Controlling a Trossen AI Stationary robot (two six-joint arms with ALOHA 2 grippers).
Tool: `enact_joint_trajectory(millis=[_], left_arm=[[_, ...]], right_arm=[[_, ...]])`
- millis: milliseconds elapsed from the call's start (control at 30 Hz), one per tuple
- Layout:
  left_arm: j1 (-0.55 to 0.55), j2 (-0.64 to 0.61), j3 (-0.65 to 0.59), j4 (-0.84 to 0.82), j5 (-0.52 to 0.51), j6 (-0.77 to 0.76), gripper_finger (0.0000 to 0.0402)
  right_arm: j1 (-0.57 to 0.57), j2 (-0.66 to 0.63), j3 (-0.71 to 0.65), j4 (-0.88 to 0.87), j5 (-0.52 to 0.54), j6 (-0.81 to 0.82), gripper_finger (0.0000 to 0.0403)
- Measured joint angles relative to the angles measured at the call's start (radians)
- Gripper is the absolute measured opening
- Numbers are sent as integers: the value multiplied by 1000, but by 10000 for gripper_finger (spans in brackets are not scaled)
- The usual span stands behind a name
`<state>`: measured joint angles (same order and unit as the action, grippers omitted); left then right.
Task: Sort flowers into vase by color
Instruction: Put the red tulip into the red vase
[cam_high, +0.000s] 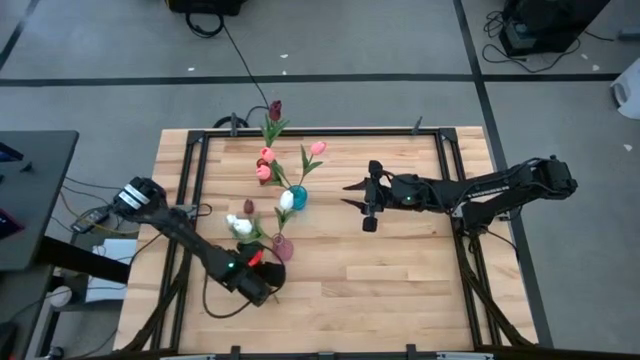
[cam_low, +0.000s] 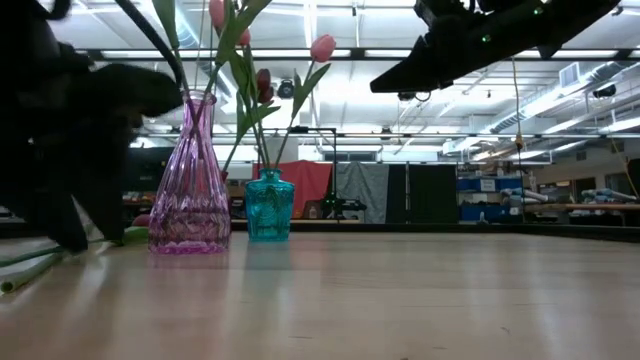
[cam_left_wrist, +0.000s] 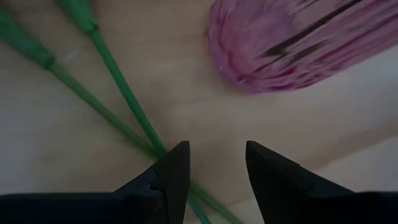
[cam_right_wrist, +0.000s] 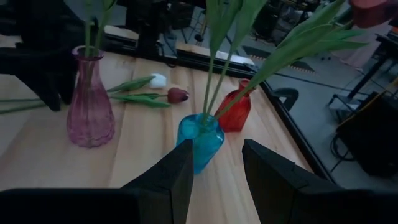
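My left gripper (cam_high: 262, 268) is open and low over the table, just near-left of the pink glass vase (cam_high: 283, 247). In its wrist view, two thin green stems (cam_left_wrist: 118, 87) lie on the wood and run under one fingertip (cam_left_wrist: 177, 158). The pink vase (cam_left_wrist: 292, 43) stands close ahead, holding green stems (cam_right_wrist: 90, 31). A white tulip (cam_right_wrist: 158, 79) and a maroon tulip (cam_right_wrist: 177, 94) lie flat on the table. The blue vase (cam_high: 298, 197) holds pink tulips (cam_high: 317, 148). A red vase (cam_right_wrist: 236, 112) stands beyond it. My right gripper (cam_high: 358, 205) hovers open, right of the blue vase. My left gripper comes down at the table from above, and one fingertip (cam_left_wrist: 174, 155) stands right at a green stem (cam_left_wrist: 149, 134) that lies flat on the wood. Whether it touches the stem, I cannot tell.
A black frame (cam_high: 300, 131) runs round the wooden tabletop. Bare wood (cam_high: 400, 290) spreads over the near right part of the table. The three vases stand close together around the table's middle and far side, with tall stems and leaves (cam_low: 240, 60) above them.
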<state>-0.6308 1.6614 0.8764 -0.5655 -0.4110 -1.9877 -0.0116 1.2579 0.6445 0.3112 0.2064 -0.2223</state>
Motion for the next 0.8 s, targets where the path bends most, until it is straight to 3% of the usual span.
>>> enact_joint_trajectory(millis=[100,267,533,800], left_arm=[[16,23,2,10,61,27,163],[15,17,20,-11,64,29,163],[8,8,140,-221,79,21,163],[1,18,94,-262,120,-11,163]], right_arm=[[0,0,0,-18,-24,-6,150],[0,0,0,-50,-31,-5,150],[2,0,0,-66,-70,2,150],[3,0,0,-63,-78,2,150]])
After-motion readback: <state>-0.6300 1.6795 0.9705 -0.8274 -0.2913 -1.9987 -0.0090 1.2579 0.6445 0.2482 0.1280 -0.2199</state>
